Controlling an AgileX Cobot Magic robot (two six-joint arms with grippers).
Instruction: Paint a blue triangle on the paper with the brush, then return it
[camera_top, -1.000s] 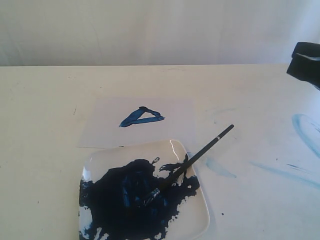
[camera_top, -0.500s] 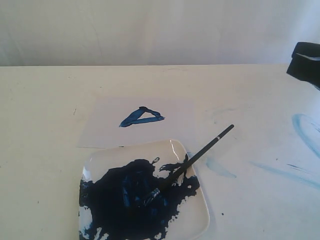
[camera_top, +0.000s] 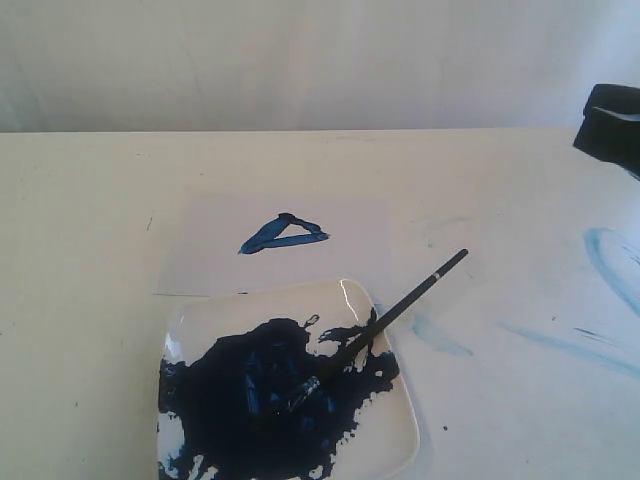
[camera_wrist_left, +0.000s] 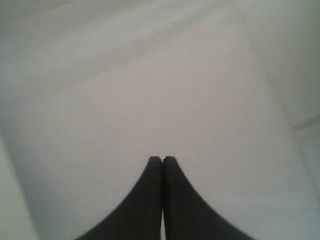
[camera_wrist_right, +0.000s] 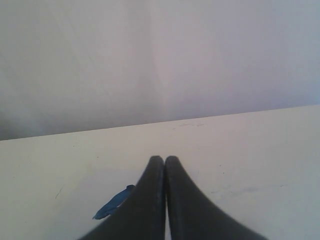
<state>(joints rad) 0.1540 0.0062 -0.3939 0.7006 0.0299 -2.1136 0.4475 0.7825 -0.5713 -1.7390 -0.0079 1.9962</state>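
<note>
A small dark-blue triangle (camera_top: 283, 233) is painted on the pale paper (camera_top: 210, 250) in the middle of the table. Just in front of the paper, the brush (camera_top: 385, 318) lies alone, its bristles in the dark paint puddle on the white square plate (camera_top: 390, 420) and its black handle sticking out over the plate's right rim. My right gripper (camera_wrist_right: 164, 159) is shut and empty, far off to the right of the table; part of the triangle (camera_wrist_right: 112, 202) shows beside its fingers. My left gripper (camera_wrist_left: 162, 158) is shut on nothing, facing blank white surface.
Pale light-blue smears (camera_top: 610, 262) mark the table on the right. A dark part of the right arm (camera_top: 610, 125) pokes in at the right edge of the exterior view. A white wall stands behind the table.
</note>
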